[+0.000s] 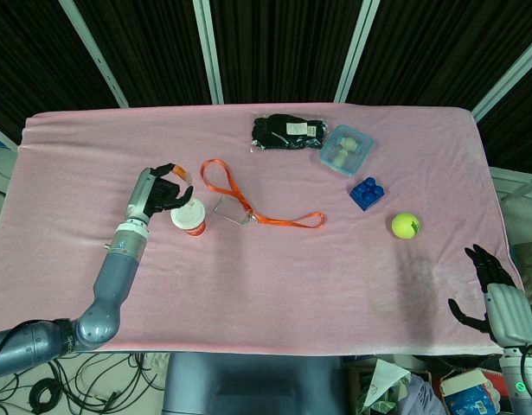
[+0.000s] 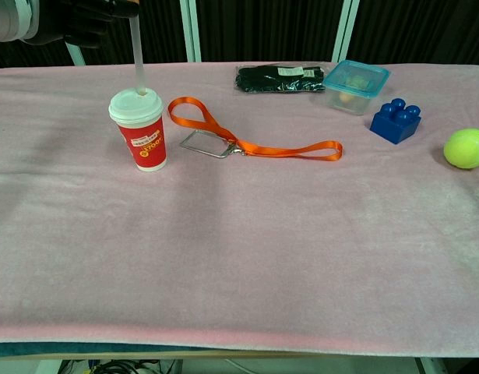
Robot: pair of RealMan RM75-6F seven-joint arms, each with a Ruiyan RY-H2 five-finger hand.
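A pink cloth covers the table and fills most of both frames, with dark curtain panels and pale struts along the top.

Only the head view shows the right hand, at the lower right edge of the frame, over the cloth's corner, its dark fingers spread apart and holding nothing. The chest view misses it altogether. That view also cuts the left hand down to a dark patch in the upper left corner, while the head view shows the left hand whole at centre left, just beside the cup.

The left hand's fingers are closed on the top of a straw, which stands upright in the lid of the red paper cup.

An orange lanyard with a metal clip lies to the right of the cup. Black gloves sit at upper centre. Just beside them, a clear box with a blue lid holds small pale items that cannot be made out. Further right lie a blue block and a yellow-green tennis ball.
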